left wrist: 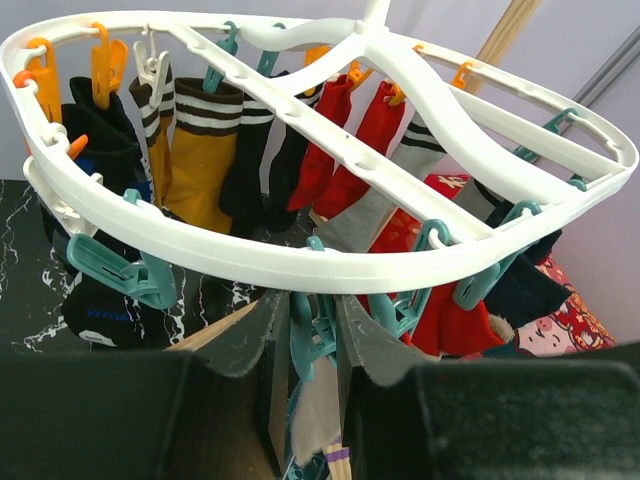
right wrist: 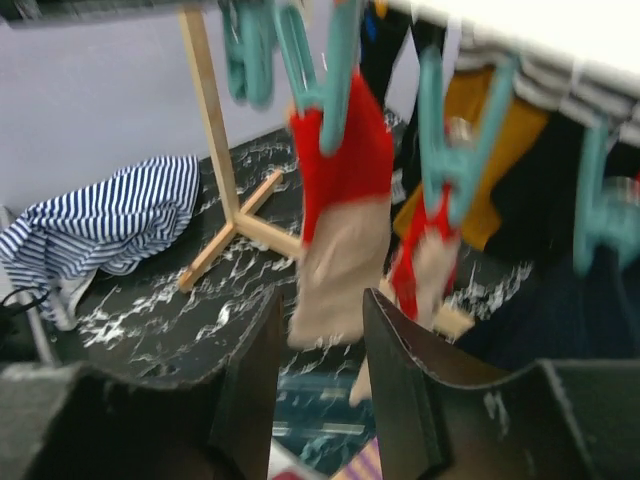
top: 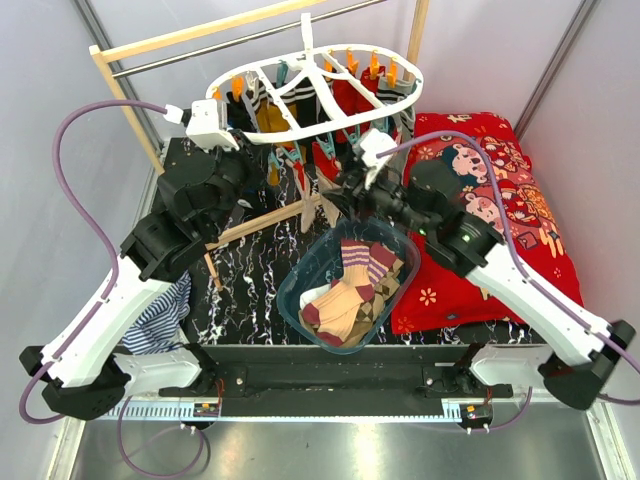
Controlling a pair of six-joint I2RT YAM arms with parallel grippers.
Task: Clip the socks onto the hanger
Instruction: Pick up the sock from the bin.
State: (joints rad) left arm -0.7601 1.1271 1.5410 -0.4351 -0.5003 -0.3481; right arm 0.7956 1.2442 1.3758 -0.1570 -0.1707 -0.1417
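Hanger (left wrist: pixel 250 255) sits upper centre of the overhead view, rim mostly loaded w/ clipped socks (left wrist: pixel 205 150). Tub (top: pixel 283 296) at lower centre holds several loose socks (top: pixel 345 300), so imo well past half, not done. L gripper (left wrist: pixel 310 330) is pinched shut on a teal clip (left wrist: pixel 303 352), beige fabric just under it. R gripper (right wrist: pixel 322 310) has fingers apart, holding nothing. A red/beige sock (right wrist: pixel 335 230) hangs clipped just ahead of it.

No legible text, labels or numbers in any view.
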